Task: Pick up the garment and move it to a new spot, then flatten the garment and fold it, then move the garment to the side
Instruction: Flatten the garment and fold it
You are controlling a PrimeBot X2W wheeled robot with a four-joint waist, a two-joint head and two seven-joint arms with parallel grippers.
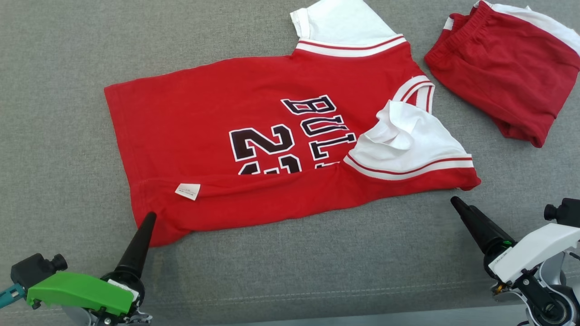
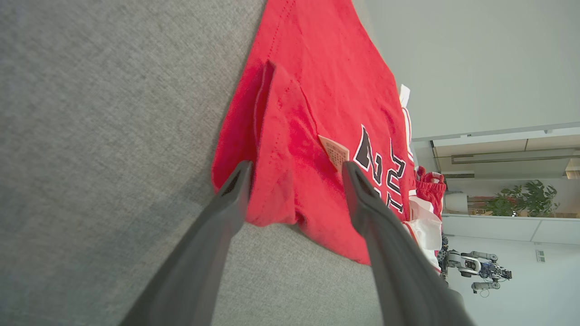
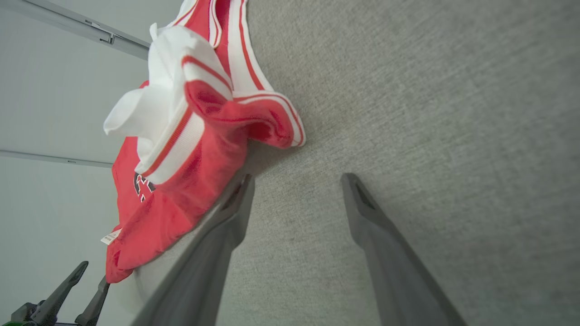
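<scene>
The jersey (image 1: 253, 149) lies spread on the grey cushion (image 1: 68, 136), its near edge folded over and one white sleeve crumpled on top. My left gripper (image 2: 295, 171) stands wide at the hem corner, gripping nothing. My right gripper (image 3: 299, 179) is wide too, over bare cushion just beside the shoulder corner. Red shorts (image 1: 503, 68) lie apart.

My head camera looks steeply down on the grey bench (image 1: 68, 90), taking in most of the red jersey (image 1: 190, 122). The left wrist camera sits low and close, sighting along the left hand (image 2: 295, 164) at the jersey's hem corner. The right wrist camera sights along the right hand (image 3: 297, 175) beside the sleeve end. All three share the jersey; the right wrist view also catches the left hand.
</scene>
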